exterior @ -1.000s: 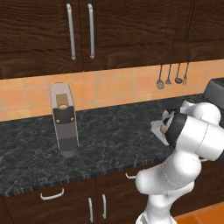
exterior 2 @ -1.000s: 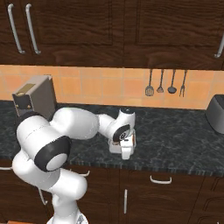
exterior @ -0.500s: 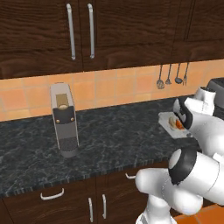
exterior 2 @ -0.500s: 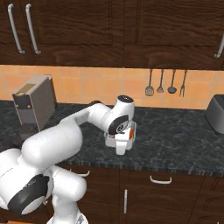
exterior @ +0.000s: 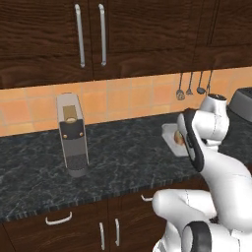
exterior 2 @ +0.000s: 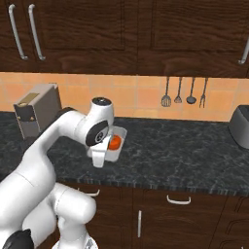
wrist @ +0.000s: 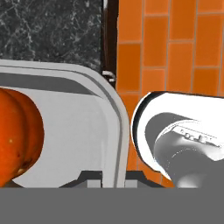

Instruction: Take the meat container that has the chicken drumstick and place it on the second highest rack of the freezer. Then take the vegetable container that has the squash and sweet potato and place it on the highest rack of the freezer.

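Observation:
My gripper (wrist: 113,177) is shut on the rim of the white vegetable container (wrist: 83,127), which hangs just above the dark counter. The red-orange squash (wrist: 17,135) lies in it, close to the fingers. In the right base view the container (exterior 2: 118,133) with the squash (exterior 2: 115,142) sits just in front of the hand, with the gripper (exterior 2: 108,149) at its near edge. From the left base view the container (exterior: 170,134) peeks out behind my forearm, with the tan-brown sweet potato (exterior: 178,139) in it. The freezer, its racks and the meat container are out of view.
A grey coffee machine (exterior: 73,133) stands on the black stone counter (exterior: 123,157) to the left. Utensils (exterior 2: 185,92) hang on the orange tiled wall, and a dark appliance (exterior 2: 240,129) sits at the far right. Dark wooden cabinets (exterior: 88,34) hang overhead.
The arm has swung its elbow round and the hand has turned. The held container has shifted a little to the left over the counter. The grip has stayed shut.

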{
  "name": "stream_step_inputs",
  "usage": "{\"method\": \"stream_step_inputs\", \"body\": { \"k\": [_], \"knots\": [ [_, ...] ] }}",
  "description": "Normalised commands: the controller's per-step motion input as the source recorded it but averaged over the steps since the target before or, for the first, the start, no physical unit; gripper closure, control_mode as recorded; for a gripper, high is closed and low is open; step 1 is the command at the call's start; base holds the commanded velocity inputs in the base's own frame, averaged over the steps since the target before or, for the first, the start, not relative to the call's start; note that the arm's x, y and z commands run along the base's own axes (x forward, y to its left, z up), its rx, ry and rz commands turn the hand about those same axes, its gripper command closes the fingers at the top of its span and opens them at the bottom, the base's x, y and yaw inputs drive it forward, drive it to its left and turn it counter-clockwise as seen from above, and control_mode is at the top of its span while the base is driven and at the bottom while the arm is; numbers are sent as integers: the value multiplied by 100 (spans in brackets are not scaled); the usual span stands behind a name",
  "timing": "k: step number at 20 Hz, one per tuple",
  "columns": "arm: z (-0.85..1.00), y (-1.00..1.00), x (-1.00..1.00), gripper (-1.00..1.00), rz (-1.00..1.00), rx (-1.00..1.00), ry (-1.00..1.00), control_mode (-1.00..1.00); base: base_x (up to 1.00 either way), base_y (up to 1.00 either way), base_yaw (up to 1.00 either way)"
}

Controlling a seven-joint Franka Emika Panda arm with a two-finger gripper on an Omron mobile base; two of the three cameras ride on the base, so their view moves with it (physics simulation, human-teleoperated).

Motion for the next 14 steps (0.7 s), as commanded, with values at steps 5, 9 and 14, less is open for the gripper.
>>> {"method": "stream_step_inputs", "body": {
  "k": [5,9,14],
  "knots": [
    [43,100,-38,100,1,0,0,-100,0,0,0],
    [51,63,-64,100,4,0,1,-100,0,0,0],
    [40,15,-55,100,4,0,2,-100,0,0,0]
  ]
}}
